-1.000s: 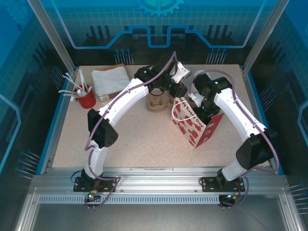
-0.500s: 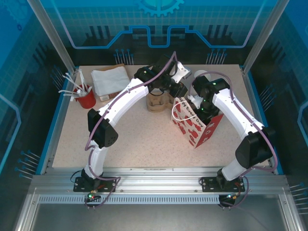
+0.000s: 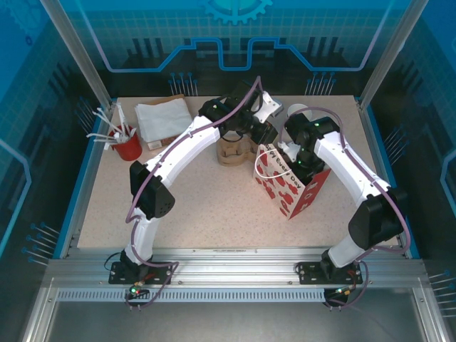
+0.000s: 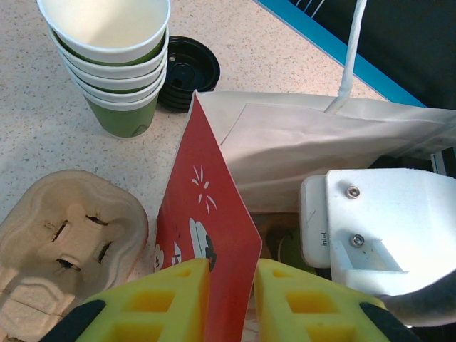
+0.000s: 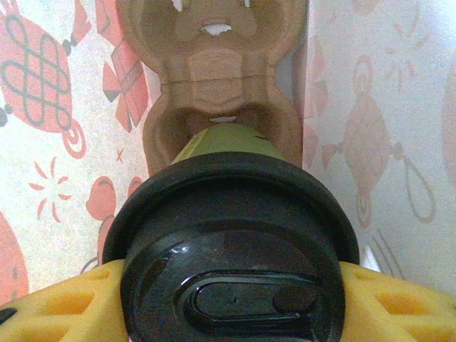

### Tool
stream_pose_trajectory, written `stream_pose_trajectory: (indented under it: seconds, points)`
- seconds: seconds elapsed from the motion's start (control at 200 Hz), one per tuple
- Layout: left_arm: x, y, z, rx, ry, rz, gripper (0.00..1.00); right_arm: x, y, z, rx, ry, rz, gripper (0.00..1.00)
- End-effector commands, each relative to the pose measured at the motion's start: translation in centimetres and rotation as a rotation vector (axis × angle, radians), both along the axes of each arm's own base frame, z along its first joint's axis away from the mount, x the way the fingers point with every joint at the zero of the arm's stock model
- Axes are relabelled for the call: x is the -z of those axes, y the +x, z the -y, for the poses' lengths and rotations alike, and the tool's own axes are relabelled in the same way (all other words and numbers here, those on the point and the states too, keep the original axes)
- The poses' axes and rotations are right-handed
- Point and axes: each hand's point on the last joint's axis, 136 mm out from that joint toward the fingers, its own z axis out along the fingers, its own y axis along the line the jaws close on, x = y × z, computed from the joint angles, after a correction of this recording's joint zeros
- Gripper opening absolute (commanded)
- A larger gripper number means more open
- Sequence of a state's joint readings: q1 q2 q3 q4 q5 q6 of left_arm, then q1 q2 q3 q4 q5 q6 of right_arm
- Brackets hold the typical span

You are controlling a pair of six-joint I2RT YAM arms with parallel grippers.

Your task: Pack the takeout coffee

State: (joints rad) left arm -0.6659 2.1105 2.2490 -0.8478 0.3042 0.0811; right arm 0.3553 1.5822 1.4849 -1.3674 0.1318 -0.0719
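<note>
Right fingers point(image 5: 64, 306) are clamped on both sides of the small olive-green paper cup with the round black plastic lid point(image 5: 235, 249). It hangs inside the red-and-white patterned paper gift bag point(image 3: 291, 187), right of centre on the tabletop point(image 3: 199, 206), over a brown moulded-pulp cup carrier point(image 5: 214, 64). Left fingers point(image 4: 164, 303) straddle the bag's red wall, holding it open. My worry: if that wall slips free it flops onto the cup, or the cup misses its pocket and tips.

Speckled beige tabletop point(image 3: 214, 206); blue-lit panel walls point(image 3: 142, 35); aluminium frame rails point(image 3: 235, 274).
</note>
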Motion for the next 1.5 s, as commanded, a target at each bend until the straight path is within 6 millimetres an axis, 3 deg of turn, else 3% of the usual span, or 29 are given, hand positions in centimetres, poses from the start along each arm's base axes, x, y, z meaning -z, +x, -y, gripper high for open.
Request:
stream_pose_trajectory:
  seconds: [0.0,1.496]
  points:
    - [0.00,-0.45,0.34,0.024,-0.006,-0.005,0.25,0.24,0.04,0.65,0.011,-0.016,-0.008,0.43]
    - [0.12,-0.44,0.21,0.021,0.000,-0.006,0.26,-0.14,0.01,0.35,0.015,0.015,0.004,0.43]
